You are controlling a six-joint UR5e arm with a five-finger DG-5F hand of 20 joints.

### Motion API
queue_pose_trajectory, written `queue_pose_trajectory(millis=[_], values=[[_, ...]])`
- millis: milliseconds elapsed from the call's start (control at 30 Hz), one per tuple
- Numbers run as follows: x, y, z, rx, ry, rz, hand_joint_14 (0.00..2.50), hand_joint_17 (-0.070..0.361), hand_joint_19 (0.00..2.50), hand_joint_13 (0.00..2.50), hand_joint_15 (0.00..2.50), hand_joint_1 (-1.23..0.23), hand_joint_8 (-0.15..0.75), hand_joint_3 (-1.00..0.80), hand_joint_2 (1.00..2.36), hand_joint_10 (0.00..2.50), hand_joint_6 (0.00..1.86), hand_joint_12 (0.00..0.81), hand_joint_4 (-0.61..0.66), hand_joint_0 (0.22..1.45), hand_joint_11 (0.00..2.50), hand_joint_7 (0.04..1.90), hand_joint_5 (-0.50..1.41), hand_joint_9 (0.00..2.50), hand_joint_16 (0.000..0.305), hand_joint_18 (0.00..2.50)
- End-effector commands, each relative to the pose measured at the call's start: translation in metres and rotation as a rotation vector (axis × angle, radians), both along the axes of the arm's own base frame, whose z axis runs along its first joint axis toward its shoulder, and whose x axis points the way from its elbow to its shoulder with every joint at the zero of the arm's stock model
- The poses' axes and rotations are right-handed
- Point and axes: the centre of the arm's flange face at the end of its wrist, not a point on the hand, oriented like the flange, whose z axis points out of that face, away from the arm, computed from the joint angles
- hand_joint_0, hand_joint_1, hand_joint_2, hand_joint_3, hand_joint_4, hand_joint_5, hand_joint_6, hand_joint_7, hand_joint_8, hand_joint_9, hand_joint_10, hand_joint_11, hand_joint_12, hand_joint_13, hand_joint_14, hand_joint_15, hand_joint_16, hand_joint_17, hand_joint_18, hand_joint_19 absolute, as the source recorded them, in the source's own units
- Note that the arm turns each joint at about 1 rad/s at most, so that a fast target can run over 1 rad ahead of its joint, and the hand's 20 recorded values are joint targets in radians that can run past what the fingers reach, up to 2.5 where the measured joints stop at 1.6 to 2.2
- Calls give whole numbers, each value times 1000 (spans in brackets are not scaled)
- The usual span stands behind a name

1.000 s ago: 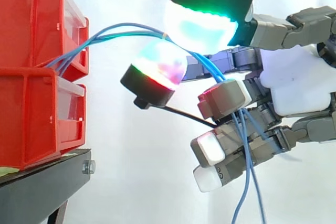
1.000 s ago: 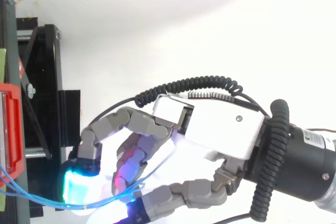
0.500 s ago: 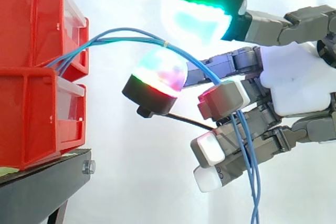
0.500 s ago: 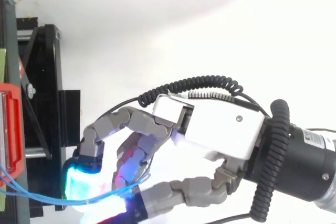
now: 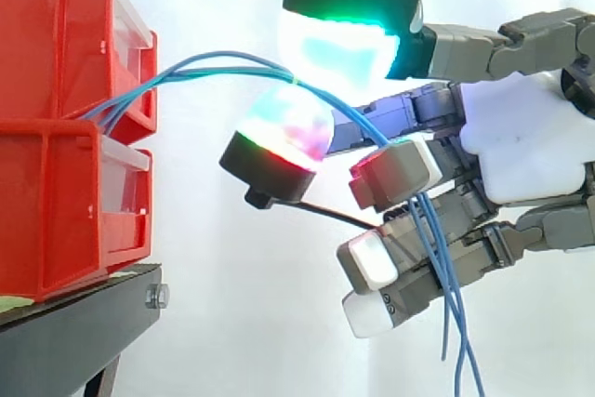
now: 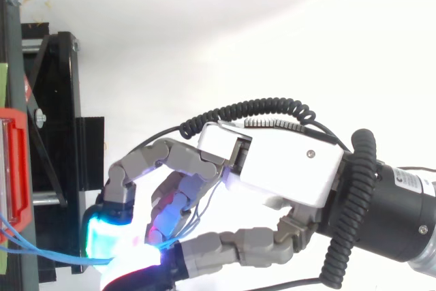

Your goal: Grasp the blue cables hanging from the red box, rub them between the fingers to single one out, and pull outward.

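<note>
Side view, nearest first: the hand [image 5: 521, 151] comes in from the right edge with its fingers curled. Two large glowing pads point to the left, a cyan-and-green pad [image 5: 339, 44] above and a domed red-and-magenta pad [image 5: 284, 127] below. Between them only a narrow gap is open. The thin blue cables [image 5: 279, 70] run through this gap and lie on top of the domed pad, so the fingers are closed around the cables. After the pads the cables go down across the lower curled fingers, past two small white pads [image 5: 372, 262]. Their loose ends hang under the hand, and some leave the picture at its lower edge. The room under the hand is open.

To the left the cables cross free air in an arch and enter the front opening of the upper red plastic bin [image 5: 65, 44]. It sits on the lower red plastic bin [image 5: 56, 211], and both stand on the black metal stand [image 5: 84, 323]. The domed pad is apart from the bins' front edges, and only the cables bridge this space. The stand's corner lies lower and further left, well apart from the fingers. Behind everything hangs the white curtain [image 5: 214, 304].

In the top view the hand [image 6: 286, 165] reaches left, the cyan pad overlaps the right edge of the stand [image 6: 88, 155], and the cables [image 6: 54, 258] run from the left edge to the pads.
</note>
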Motion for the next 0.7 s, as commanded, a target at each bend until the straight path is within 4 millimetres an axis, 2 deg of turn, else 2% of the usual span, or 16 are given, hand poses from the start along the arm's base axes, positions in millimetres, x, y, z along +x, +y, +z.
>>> queue_pose_trajectory(millis=[0,200,333,667], values=[[0,0,0,0,0,1,27,85,484,969,670,-753,259,-354,1013,22,895,324,45,656,1093,951,-149,1212,38,689],[0,1,0,2,1,4,27,83,451,953,669,-805,249,-500,1000,20,903,319,-10,709,1093,914,-152,1188,37,674],[0,1,1,3,-2,4,25,80,416,947,658,-825,237,-500,1000,20,924,310,-151,759,1114,965,-166,1178,36,666],[0,1,1,3,-2,2,26,78,400,939,655,-852,231,-500,1000,21,922,303,-56,704,1134,838,-169,1169,35,648]])
